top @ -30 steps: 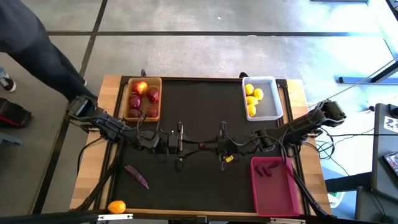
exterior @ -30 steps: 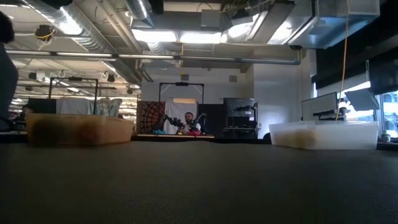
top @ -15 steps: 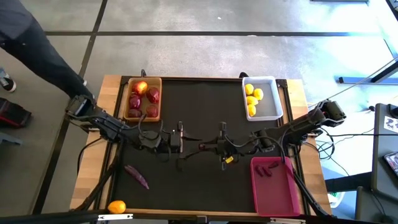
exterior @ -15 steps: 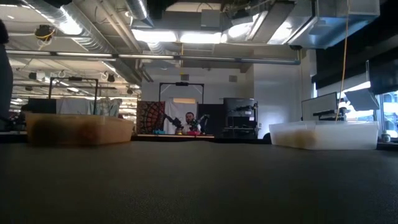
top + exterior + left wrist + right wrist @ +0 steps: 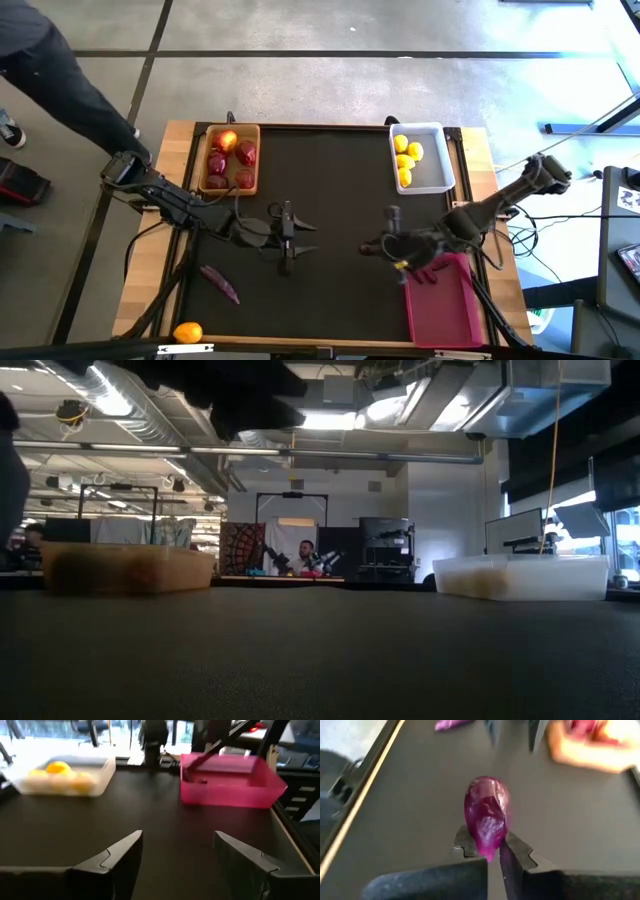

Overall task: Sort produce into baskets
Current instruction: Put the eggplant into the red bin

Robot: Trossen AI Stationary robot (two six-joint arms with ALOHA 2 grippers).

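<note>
Right gripper is seen clenched on a purple piece, the piece pinched between the jaws by its narrow end and sticking out ahead of the fingertips. In the high view the right gripper is placed just beside the pink bin, at its far left corner. Left gripper is held over the middle of the black mat, jaws spread apart, nothing between them; past its jaws the pink bin and the white bin with yellow fruits are seen. A second purple piece is left on the mat, well apart from the left jaws. An orange fruit lies at the table edge. Red fruits are held in the wooden bin.
</note>
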